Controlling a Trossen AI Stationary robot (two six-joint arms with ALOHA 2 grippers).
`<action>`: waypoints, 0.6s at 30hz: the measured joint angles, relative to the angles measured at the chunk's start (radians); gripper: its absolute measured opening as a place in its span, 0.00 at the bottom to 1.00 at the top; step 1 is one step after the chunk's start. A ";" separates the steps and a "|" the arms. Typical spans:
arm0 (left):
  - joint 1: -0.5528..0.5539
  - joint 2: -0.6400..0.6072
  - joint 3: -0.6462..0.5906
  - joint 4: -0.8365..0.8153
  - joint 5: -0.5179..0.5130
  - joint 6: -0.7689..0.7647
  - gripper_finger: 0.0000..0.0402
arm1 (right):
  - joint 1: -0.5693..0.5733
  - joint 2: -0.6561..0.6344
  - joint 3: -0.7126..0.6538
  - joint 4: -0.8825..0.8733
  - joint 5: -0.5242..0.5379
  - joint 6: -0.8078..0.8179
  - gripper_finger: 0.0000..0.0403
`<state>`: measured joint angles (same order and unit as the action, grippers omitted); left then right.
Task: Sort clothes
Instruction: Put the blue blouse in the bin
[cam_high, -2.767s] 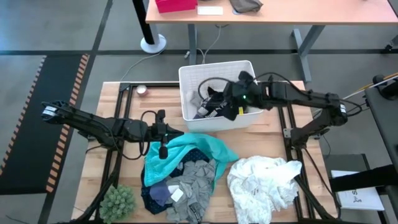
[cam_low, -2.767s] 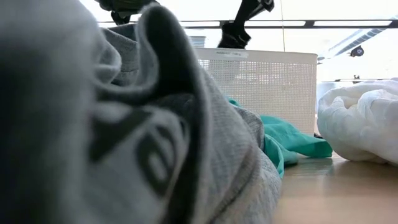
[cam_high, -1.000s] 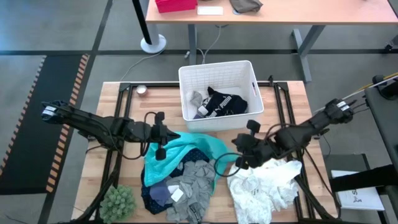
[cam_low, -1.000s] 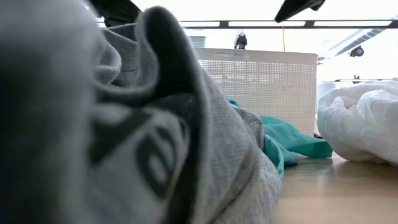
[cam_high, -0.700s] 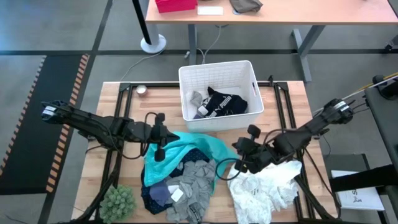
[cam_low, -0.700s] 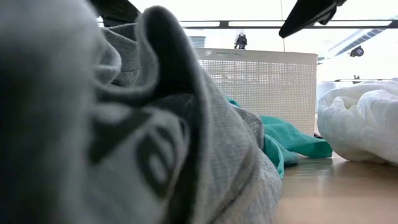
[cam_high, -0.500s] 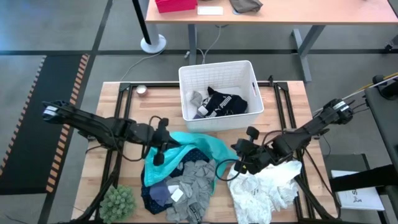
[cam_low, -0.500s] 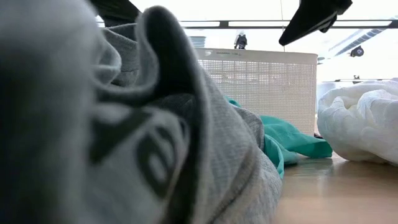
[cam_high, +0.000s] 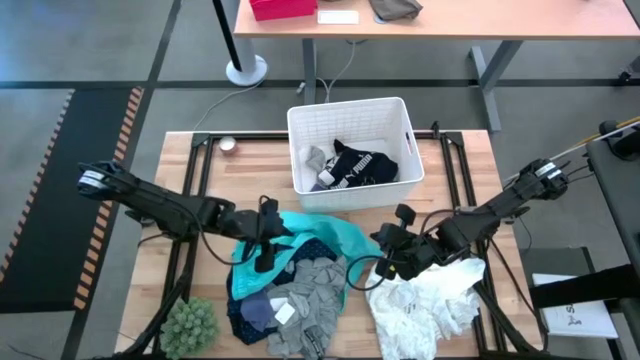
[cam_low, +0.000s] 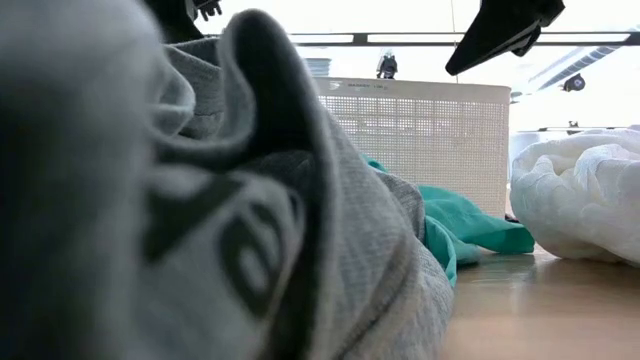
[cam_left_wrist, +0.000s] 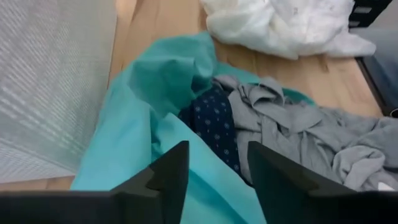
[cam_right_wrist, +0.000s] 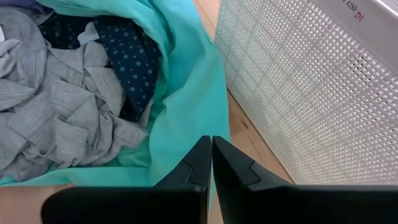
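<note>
A pile of clothes lies on the table's near half: a teal garment spread under a navy patterned one and a grey one. A large white garment lies to their right. My left gripper hovers open over the teal garment's left part, with nothing between its fingers. My right gripper is shut and stands between the teal garment's right edge and the white garment. A black garment with white print lies in the white bin.
The white bin stands at the table's far middle, its perforated wall close to both grippers. A green spiky plant sits at the near left corner. The grey garment fills most of the low view.
My left gripper has come down and a little toward the table's near edge, farther over the teal garment. My right gripper has come down a long way, toward the near edge, beside the white garment. The clothes on the table have kept still.
</note>
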<state>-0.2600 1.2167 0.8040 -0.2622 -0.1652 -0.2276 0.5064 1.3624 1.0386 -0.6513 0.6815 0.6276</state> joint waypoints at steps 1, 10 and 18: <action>0.000 0.008 0.000 0.000 0.005 0.000 0.41 | 0.000 0.000 0.000 0.000 0.000 0.000 0.00; 0.000 0.099 0.000 0.006 0.045 0.000 0.41 | 0.000 0.000 0.000 0.005 -0.001 -0.003 0.00; 0.000 0.172 0.000 -0.056 -0.009 -0.017 0.46 | 0.000 0.000 -0.001 0.006 -0.003 -0.003 0.00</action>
<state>-0.2599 1.3883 0.8040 -0.3177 -0.1740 -0.2447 0.5064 1.3624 1.0374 -0.6456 0.6788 0.6250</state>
